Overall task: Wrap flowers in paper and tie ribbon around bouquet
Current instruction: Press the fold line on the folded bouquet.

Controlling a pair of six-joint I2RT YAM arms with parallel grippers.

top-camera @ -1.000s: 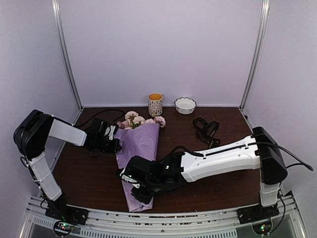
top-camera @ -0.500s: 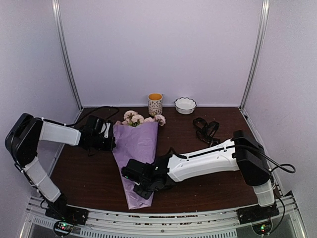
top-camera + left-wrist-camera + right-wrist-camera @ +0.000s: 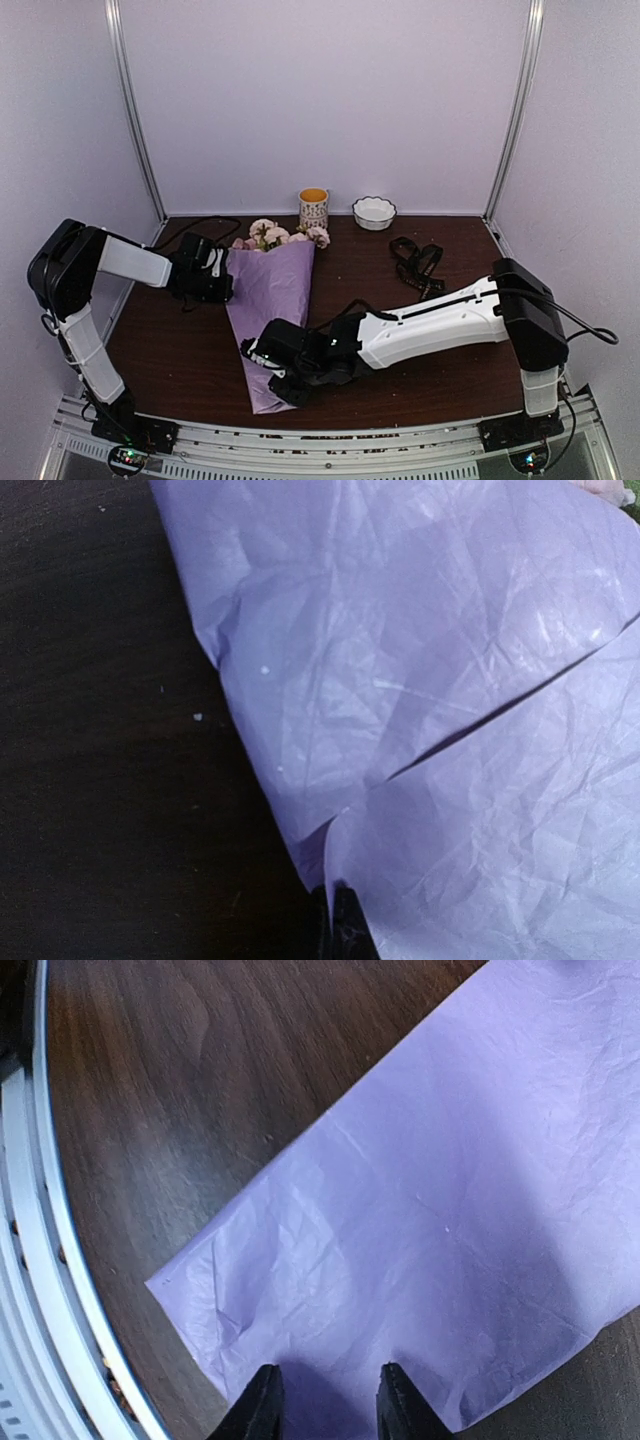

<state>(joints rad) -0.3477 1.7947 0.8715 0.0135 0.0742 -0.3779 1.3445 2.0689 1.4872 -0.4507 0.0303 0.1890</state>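
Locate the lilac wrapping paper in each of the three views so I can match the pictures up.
Top external: the lilac paper lies left of centre, a long cone running from the flowers toward the near edge.
Left wrist: it fills the upper and right part of the picture.
Right wrist: it crosses the middle and right as a diagonal band.
Shared landmark: the dark wooden tabletop, bordering the paper in all three.

Both arms wear smooth white shells between bulky black joint housings. The left arm (image 3: pixel 130 263) has a rounded black shoulder block, and the right arm (image 3: pixel 440 318) carries a thin dark line along its long white link. Black cables (image 3: pixel 590 336) loop out well behind the jaws, which are matte black prongs. Tiny green lamps (image 3: pixel 128 458) glow at the bases.
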